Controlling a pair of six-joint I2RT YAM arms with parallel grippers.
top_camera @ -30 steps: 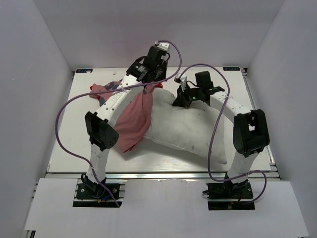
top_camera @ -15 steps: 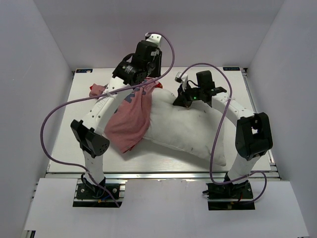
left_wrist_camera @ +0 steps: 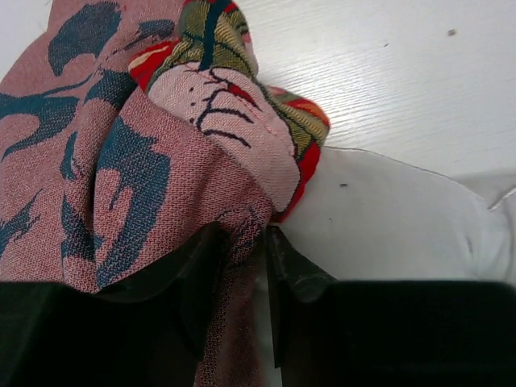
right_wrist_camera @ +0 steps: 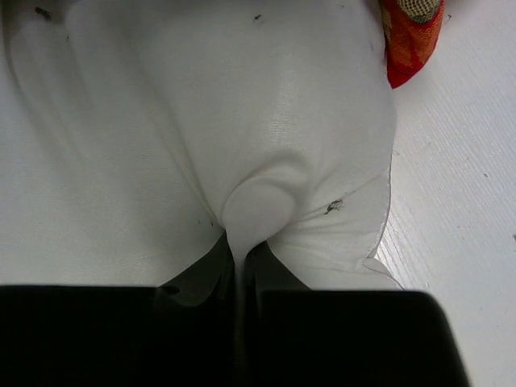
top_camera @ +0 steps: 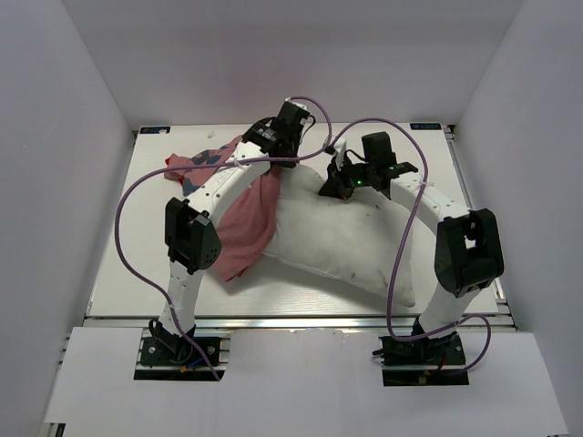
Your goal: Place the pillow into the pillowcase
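The white pillow (top_camera: pixel 342 237) lies across the table's middle and right. The red pillowcase (top_camera: pixel 246 214) with navy print drapes from my left gripper over the pillow's left end, its far part bunched on the table. My left gripper (top_camera: pixel 273 157) is closing on a fold of the pillowcase (left_wrist_camera: pixel 129 185), held above the pillow's far left corner (left_wrist_camera: pixel 387 226). My right gripper (top_camera: pixel 339 187) is shut on a pinch of the pillow (right_wrist_camera: pixel 266 161) at its far edge. A red scrap of pillowcase (right_wrist_camera: pixel 411 32) shows beside it.
White enclosure walls stand on three sides. The table's (top_camera: pixel 146 264) left strip beside the cloth is bare white board. Purple cables (top_camera: pixel 127 209) loop from both arms over the table's sides.
My left arm swung left and up, then came back right and lower, closing on the pillowcase. The right gripper stayed put on the pillow.
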